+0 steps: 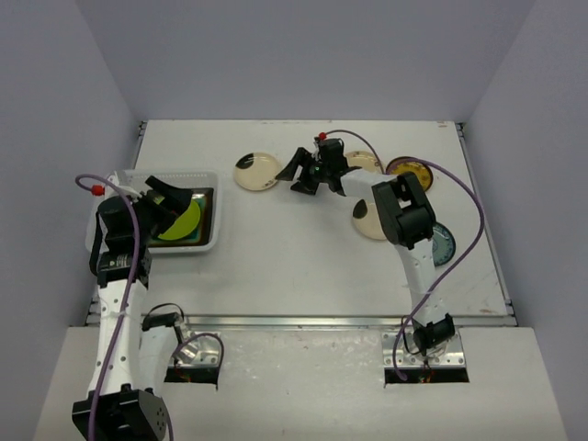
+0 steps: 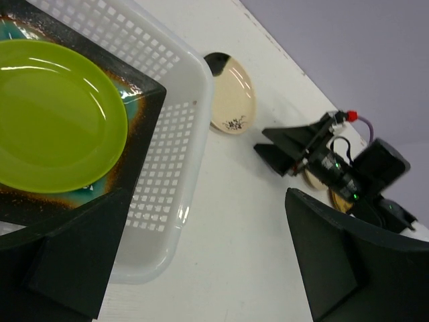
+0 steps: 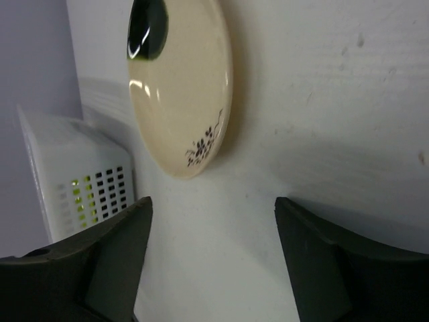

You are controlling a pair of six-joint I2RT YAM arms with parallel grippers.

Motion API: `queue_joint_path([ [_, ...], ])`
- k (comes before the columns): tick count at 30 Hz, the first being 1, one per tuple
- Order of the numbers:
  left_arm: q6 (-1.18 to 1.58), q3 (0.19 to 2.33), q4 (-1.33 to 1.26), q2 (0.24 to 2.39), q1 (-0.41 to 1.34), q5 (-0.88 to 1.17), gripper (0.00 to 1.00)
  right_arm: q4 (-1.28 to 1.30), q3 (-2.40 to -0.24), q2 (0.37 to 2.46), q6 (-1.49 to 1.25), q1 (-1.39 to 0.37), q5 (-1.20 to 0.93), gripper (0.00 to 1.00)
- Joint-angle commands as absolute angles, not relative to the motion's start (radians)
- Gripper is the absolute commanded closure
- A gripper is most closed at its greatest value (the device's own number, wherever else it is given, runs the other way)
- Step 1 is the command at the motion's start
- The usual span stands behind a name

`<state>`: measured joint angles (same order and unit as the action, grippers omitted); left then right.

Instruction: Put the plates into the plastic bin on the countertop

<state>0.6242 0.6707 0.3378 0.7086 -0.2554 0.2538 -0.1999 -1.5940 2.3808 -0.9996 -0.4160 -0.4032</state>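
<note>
The white mesh plastic bin (image 1: 207, 241) stands at the left of the countertop (image 1: 285, 266). In it lies a dark-rimmed teal square plate (image 2: 143, 93) with a round lime-green plate (image 2: 53, 124) on top. My left gripper (image 1: 175, 207) hangs open and empty over the bin's right side (image 2: 206, 201). My right gripper (image 1: 296, 176) is open and empty, low over the countertop just right of a cream plate with a dark patch (image 1: 254, 170). That plate fills the upper part of the right wrist view (image 3: 177, 87), ahead of the open gripper (image 3: 213, 208).
More plates lie at the right: a cream one with a dark patch (image 1: 366, 220), a brown-yellow patterned one (image 1: 413, 172), a pale blue-grey one (image 1: 445, 244), and a cream one (image 1: 365, 161) partly behind the right arm. A metal rail (image 1: 303, 322) runs along the front edge.
</note>
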Motion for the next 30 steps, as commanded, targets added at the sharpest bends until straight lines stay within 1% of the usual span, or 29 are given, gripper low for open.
queue_joint_path([
  [1, 0.54, 0.667, 0.345, 0.62, -0.252, 0.366, 0.0, -0.094, -1.755, 2.547, -1.074, -0.449, -0.155, 0.33],
  [2, 0.526, 0.672, 0.348, 0.62, -0.253, 0.367, 0.0, -0.074, -1.787, 2.568, -1.074, -0.457, -0.141, 0.37],
  [4, 0.514, 0.683, 0.356, 0.638, -0.252, 0.373, 0.0, -0.052, -1.863, 2.62, -1.093, -0.472, -0.109, 0.44],
  [5, 0.506, 0.689, 0.363, 0.647, -0.252, 0.376, 0.0, -0.048, -1.88, 2.635, -1.101, -0.475, -0.106, 0.5],
  [7, 0.496, 0.701, 0.369, 0.671, -0.248, 0.378, 0.0, -0.041, -1.896, 2.657, -1.131, -0.479, -0.09, 0.61],
  [8, 0.491, 0.707, 0.374, 0.681, -0.243, 0.377, 0.0, -0.04, -1.897, 2.664, -1.143, -0.48, -0.084, 0.67],
  [11, 0.475, 0.722, 0.389, 0.702, -0.207, 0.345, 0.0, -0.056, -1.827, 2.643, -1.161, -0.48, -0.081, 0.93],
  [12, 0.469, 0.727, 0.394, 0.705, -0.203, 0.342, 0.0, -0.069, -1.813, 2.617, -1.161, -0.482, -0.075, 0.99],
  [15, 0.459, 0.738, 0.397, 0.725, -0.161, 0.338, 0.0, -0.149, -1.6, 2.461, -1.123, -0.492, -0.044, 1.0],
  [18, 0.466, 0.744, 0.381, 0.764, -0.115, 0.388, 0.0, -0.172, -1.425, 2.209, -1.018, -0.51, -0.005, 1.0],
  [19, 0.467, 0.745, 0.379, 0.778, -0.11, 0.388, 0.0, -0.167, -1.416, 2.195, -0.978, -0.514, -0.004, 1.0],
  [21, 0.469, 0.754, 0.364, 0.83, -0.033, 0.387, 0.0, -0.092, -1.307, 2.014, -0.872, -0.523, -0.002, 1.0],
  [22, 0.471, 0.755, 0.354, 0.846, 0.01, 0.396, 0.0, -0.064, -1.258, 1.955, -0.799, -0.525, -0.005, 1.0],
  [24, 0.479, 0.744, 0.324, 0.897, 0.035, 0.423, 0.0, 0.016, -1.208, 1.827, -0.728, -0.526, -0.062, 1.0],
  [27, 0.497, 0.722, 0.259, 0.957, 0.069, 0.476, 0.0, 0.04, -1.081, 1.68, -0.662, -0.526, -0.172, 1.0],
  [30, 0.537, 0.702, 0.201, 0.99, 0.097, 0.513, 0.0, 0.025, -1.03, 1.6, -0.66, -0.526, -0.311, 1.0],
])
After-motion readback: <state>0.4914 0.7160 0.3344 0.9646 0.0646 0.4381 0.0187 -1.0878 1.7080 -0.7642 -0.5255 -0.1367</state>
